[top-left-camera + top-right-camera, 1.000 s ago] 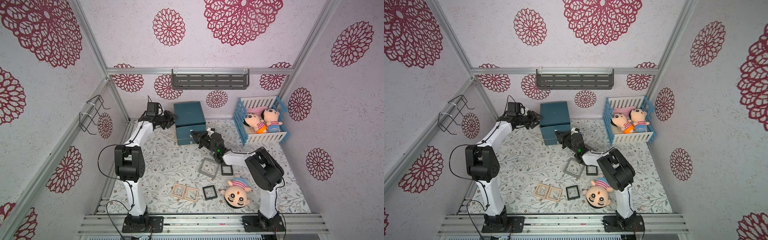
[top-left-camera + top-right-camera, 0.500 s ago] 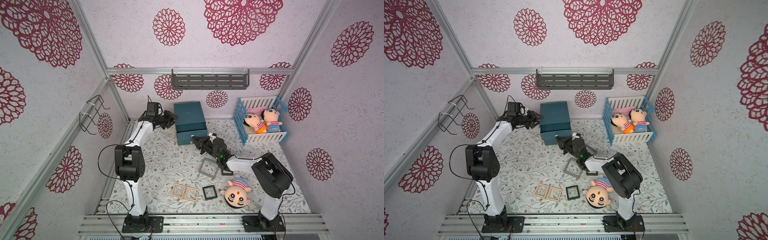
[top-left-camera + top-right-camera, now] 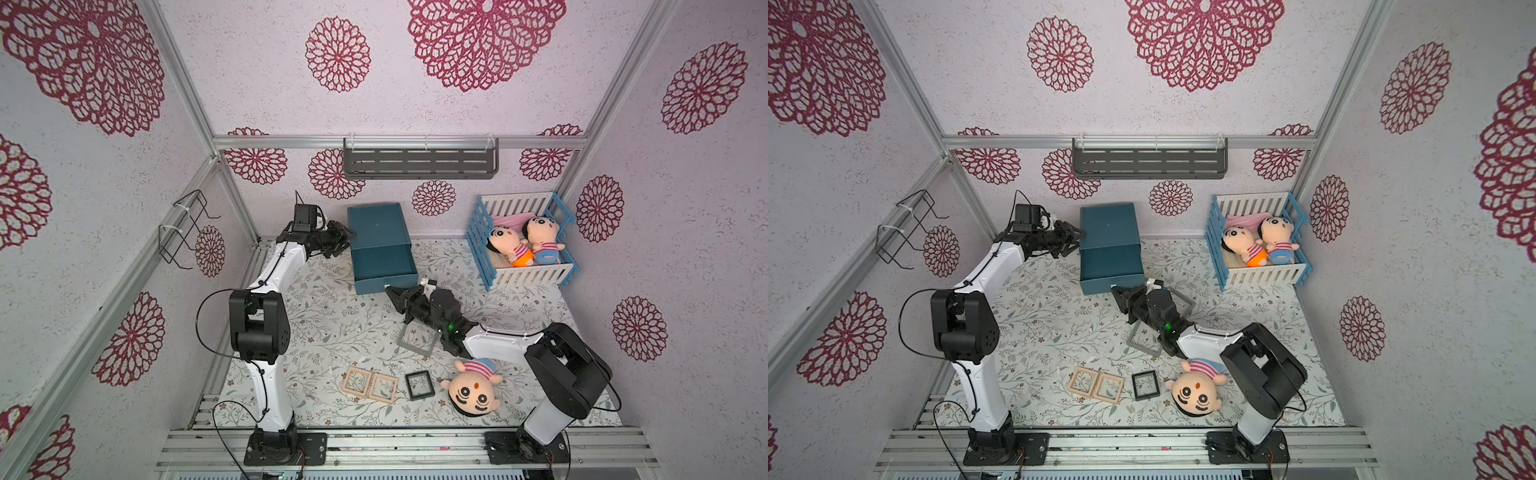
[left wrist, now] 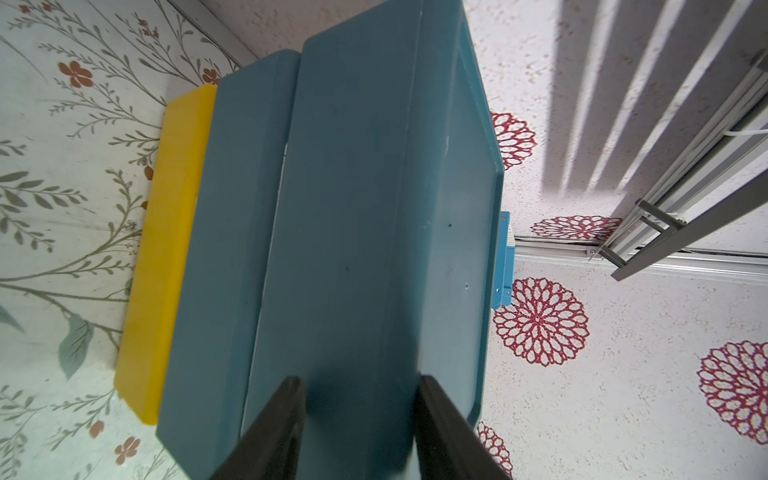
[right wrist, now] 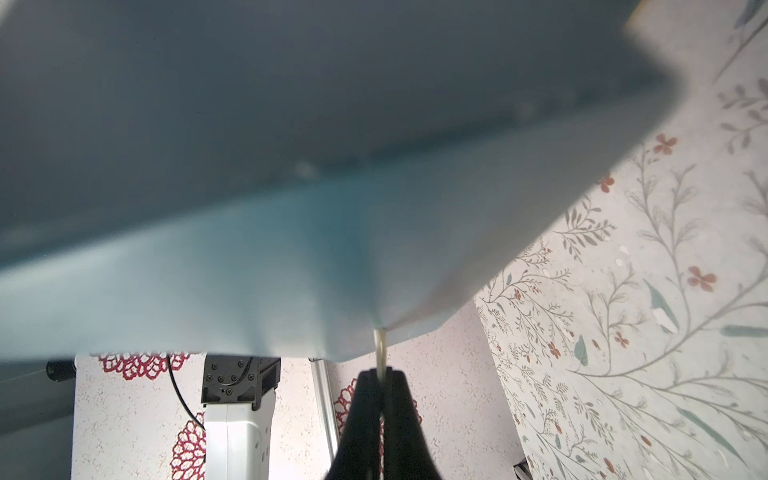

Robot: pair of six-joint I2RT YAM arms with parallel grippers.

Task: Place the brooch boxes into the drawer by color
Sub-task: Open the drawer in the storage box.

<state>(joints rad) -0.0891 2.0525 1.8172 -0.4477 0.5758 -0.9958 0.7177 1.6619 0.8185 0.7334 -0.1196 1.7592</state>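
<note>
**A:** How far has the robot got with the sorting?

**B:** Barely begun, by the look of it. The drawer point(image 3: 383, 261) of the teal cabinet point(image 3: 376, 222) stands pulled out. Its floor shows bare, with no brooch box in it.

**A:** So where are the boxes?

**B:** Out on the flowered table point(image 3: 324, 316). The two wood-coloured boxes point(image 3: 370, 384) lie side by side, touching, near the front edge. One black box point(image 3: 419, 385) lies just beside them. One grey box point(image 3: 415, 338) lies farther back, partly under the right arm. What looks like an edge of a second grey box point(image 3: 1188, 300) shows behind that arm's wrist in a top view. The second black one cannot be found and may be hidden by the arm.

**A:** And the fingers?

**B:** The right gripper point(image 5: 380, 374) is closed tight on a small pale pull tab point(image 5: 380, 343) at the drawer's front, and the right wrist view shows it pinched between the tips. The left gripper point(image 4: 359, 380) has its jaws fairly wide apart, clamped on the cabinet's side. One finger point(image 4: 286, 399) sits on each face of the top section, apparently to steady it.

**A:** What remains, then?

**B:** All of it, by this reckoning. The tab has to be let go, then every box carried into the drawer, grouped by colour.
</note>
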